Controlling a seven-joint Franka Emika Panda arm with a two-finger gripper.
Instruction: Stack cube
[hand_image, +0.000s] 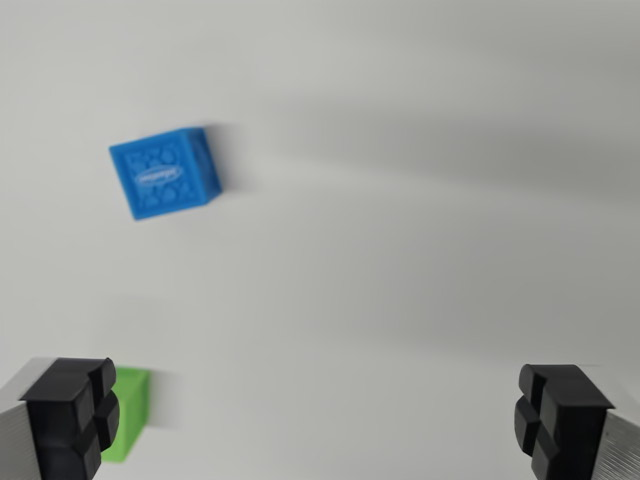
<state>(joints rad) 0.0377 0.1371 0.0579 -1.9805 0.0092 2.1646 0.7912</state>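
A blue cube (165, 172) lies on the white surface in the upper left of the wrist view, turned slightly, with a raised pattern on its top face. A green cube (132, 415) shows at the lower left, partly hidden behind my left fingertip (72, 418). My gripper (315, 425) is open, its black fingertips standing far apart at the bottom corners with nothing between them. The right fingertip (560, 420) is clear of both cubes. The blue cube sits well ahead of the fingers and to the wrist view's left.
A plain white tabletop (400, 260) fills the view, with soft grey shadow bands across its upper right.
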